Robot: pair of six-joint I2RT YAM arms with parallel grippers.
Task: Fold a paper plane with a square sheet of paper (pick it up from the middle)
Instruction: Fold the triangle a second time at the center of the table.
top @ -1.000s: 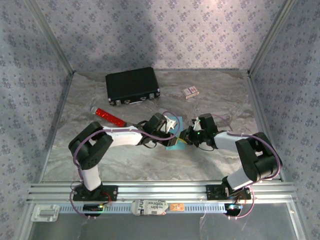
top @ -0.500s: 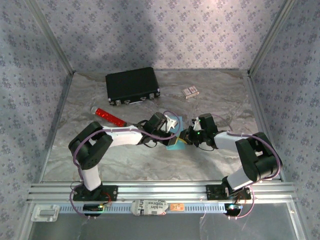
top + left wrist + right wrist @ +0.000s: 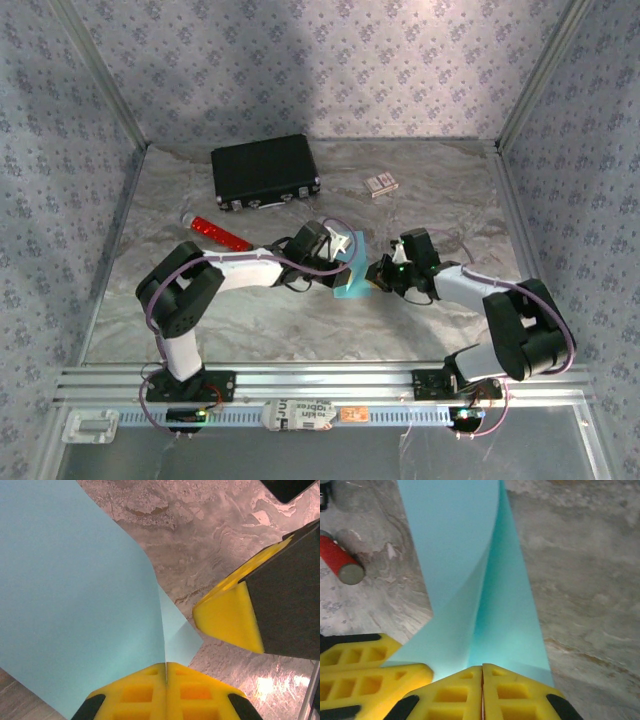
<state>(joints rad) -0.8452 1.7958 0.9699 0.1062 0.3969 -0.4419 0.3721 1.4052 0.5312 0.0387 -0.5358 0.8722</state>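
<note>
Square sheet of paper (image 3: 349, 276), creased, pinched in both jaws, right wrist catches red tube (image 3: 339, 561)

Grey marbled table top (image 3: 240, 320) enclosed by pale blue floral-patterned walls (image 3: 330, 60), with aluminium rails (image 3: 320, 382) along the near edge.

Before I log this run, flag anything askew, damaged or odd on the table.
Nothing stands out. The square sheet of paper is bent into a loose fold, pinched by the left claw and the right claw; no tear shows.
</note>
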